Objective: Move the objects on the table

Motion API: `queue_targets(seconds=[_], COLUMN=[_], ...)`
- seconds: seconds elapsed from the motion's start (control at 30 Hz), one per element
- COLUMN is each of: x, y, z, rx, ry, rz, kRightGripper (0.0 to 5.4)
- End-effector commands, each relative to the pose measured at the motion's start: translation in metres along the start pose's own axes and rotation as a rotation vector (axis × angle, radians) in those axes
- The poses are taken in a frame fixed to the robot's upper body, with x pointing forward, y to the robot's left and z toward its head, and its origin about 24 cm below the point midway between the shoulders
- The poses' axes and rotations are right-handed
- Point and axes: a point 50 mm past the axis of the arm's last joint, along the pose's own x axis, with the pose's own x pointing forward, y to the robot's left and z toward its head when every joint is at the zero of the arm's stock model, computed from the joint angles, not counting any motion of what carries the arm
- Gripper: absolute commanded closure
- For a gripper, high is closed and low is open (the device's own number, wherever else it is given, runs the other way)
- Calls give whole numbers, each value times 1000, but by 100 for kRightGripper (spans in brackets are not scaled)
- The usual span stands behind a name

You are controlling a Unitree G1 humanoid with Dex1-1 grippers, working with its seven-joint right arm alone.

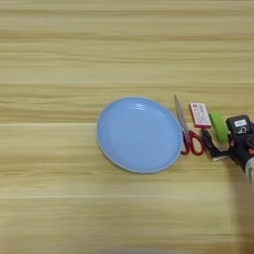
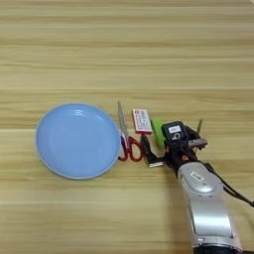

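Observation:
A small lime-green block (image 2: 158, 132) lies on the tan wooden table (image 2: 124, 49), right of a flat white box with a red-pink label (image 2: 142, 121). My right gripper (image 2: 172, 132) hangs over the block's right side, open. Its left finger (image 2: 147, 147) stands just left of the block and the right finger (image 2: 199, 128) well to the right, so the block sits between them, nearer the left one. The black gripper body hides part of the block. The left eye view shows the same block (image 1: 219, 126) and box (image 1: 200, 115) near its right edge.
Red-handled scissors (image 2: 124, 140) lie just left of the box, blades pointing away from me. A large blue plate (image 2: 49, 149) sits further left, touching the scissors' side. My silver forearm (image 2: 206, 203) comes in from the bottom right.

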Motion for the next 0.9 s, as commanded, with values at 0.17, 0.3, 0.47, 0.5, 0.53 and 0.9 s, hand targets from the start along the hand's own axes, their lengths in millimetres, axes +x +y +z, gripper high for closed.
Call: queue_targets(seconds=[0.17,0.3,0.47,0.5,0.53,0.9], x=[2,2,1,1,2,5], y=[-12,-10,-4,-4,-5,-5], z=[7,5,2,2,1,-9], rx=[46,75,90,92,93,112], ry=[0,15,39,42,49,103], rz=[-16,11,46,44,42,46], kRightGripper=[3,3,3,3,3,36])
